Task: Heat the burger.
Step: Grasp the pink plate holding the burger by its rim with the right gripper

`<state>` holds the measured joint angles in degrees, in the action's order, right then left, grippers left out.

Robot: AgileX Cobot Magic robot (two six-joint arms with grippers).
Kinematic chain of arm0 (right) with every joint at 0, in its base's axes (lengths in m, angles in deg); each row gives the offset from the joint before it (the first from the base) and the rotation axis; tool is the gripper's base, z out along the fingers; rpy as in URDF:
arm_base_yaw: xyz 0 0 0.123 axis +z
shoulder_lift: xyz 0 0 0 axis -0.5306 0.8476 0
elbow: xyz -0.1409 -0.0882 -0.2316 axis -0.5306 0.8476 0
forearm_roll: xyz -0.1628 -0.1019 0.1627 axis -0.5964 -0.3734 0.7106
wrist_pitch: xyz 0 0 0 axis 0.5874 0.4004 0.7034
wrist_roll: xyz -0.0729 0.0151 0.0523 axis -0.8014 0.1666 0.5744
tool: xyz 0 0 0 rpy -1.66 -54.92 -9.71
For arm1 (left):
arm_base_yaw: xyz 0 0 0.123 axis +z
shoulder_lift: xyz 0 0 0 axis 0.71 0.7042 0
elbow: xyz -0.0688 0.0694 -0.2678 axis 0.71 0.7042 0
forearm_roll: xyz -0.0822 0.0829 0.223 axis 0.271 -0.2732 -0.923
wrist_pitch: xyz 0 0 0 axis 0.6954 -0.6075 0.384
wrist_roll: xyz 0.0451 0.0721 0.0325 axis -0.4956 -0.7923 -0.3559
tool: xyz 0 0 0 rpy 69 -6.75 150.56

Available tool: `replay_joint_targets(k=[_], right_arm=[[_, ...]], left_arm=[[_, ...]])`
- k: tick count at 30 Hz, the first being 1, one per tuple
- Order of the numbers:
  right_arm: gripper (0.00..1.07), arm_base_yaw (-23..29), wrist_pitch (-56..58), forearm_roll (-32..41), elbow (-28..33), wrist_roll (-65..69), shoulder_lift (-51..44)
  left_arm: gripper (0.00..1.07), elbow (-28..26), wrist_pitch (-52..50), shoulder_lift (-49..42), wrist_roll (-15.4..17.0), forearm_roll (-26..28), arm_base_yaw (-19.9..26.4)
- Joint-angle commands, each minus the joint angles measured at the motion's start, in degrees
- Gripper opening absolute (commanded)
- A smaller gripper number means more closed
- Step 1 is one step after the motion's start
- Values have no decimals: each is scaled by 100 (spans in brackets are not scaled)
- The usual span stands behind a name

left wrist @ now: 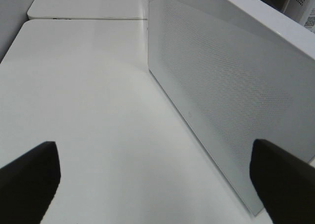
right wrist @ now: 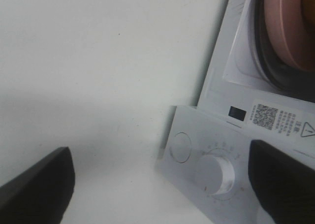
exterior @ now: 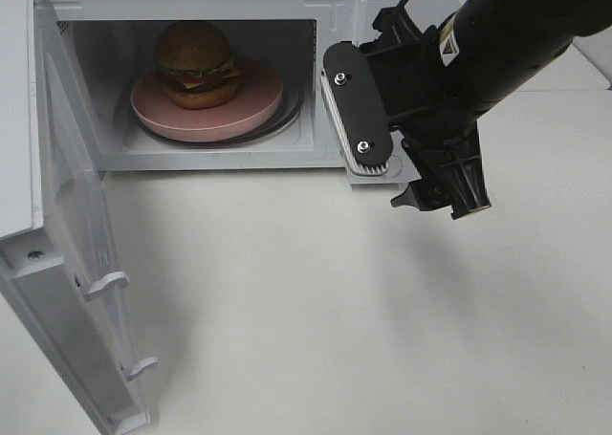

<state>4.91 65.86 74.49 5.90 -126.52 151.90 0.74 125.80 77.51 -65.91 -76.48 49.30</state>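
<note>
1. The burger [exterior: 196, 64] is seen on a pink plate [exterior: 258, 110] inside the open microwave [exterior: 333, 19].
2. The right gripper [right wrist: 160, 187] is held wide and empty near the control dial [right wrist: 216, 175].
3. The left gripper [left wrist: 157, 184] is held wide and empty.

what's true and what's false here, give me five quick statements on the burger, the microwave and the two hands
1. The burger is inside the microwave. True.
2. The burger sits in a blue bowl. False: it sits on a round pink plate.
3. The microwave door is shut. False: it stands wide open.
4. The right hand grips the plate. False: it is open and empty, outside the microwave.
5. The left hand is open and empty. True.
</note>
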Motion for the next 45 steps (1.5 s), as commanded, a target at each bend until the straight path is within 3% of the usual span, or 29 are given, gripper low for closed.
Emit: replay_joint_targets(k=[1,14,35,45], right_arm=[[89,138,-229,-315,-29,321,-17],[86,504,-710,-963,-183,968,332],[82,510,-1599,-934,-1261,1112,1696],[81,493,-1616,-980,-2154,1650,2613]], left_arm=[[102,23,-52,-109,0,23,-11],[102,23,-52,-115,-6,23,-11],[102,23,-52,-115,0,23,-11],[102,23,-52,-115,0,23,-11]])
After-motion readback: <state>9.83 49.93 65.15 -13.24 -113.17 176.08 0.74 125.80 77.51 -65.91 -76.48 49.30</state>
